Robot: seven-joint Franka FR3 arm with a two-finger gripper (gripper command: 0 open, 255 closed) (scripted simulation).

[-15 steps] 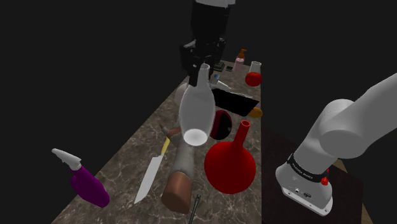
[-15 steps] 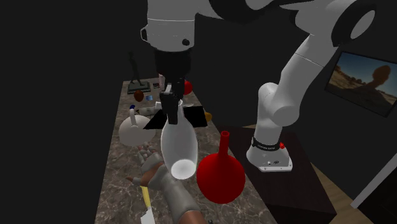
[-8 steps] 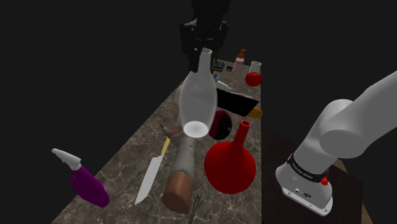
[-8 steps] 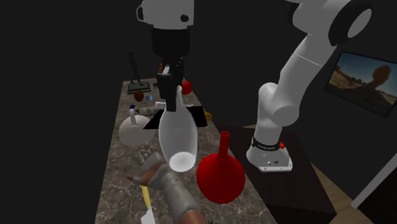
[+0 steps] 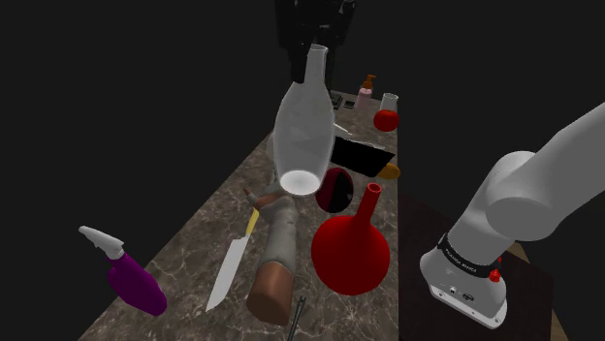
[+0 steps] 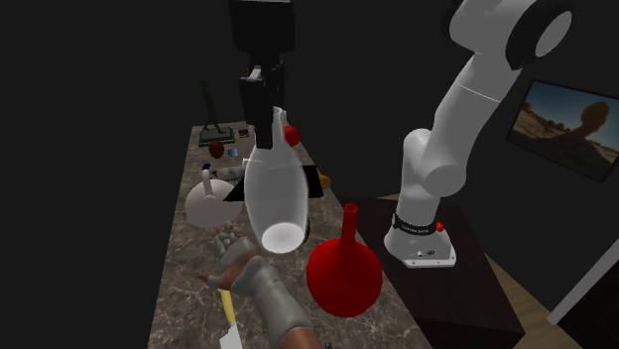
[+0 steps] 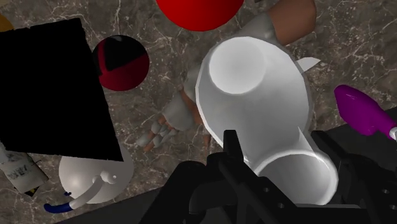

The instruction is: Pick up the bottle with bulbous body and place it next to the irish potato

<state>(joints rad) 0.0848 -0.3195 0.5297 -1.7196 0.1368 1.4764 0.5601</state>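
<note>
Writing: white lettering on the arm base's dark band point(image 5: 463, 260), too small to read.
Claw: black two-finger gripper point(image 6: 268, 104) clamped on the neck of the white bulbous bottle point(image 5: 302, 136).
Bottle: hanging clear of the dark marble counter point(image 5: 194, 242), tilted, base above a grey-and-brown forearm-shaped object point(image 5: 276, 257).
Potato: small orange-brown lump point(image 5: 389, 171) just beside the black square tray point(image 5: 359, 153), apart from the bottle.
Containers: large red long-necked flask point(image 5: 350, 254); small clear flask point(image 5: 387, 118) with red fill in its bulb; purple spray bottle point(image 5: 134, 281); other contents impossible to tell.
Counts: two red flasks, one white bottle, one spray bottle, one knife point(image 5: 230, 269).
</note>
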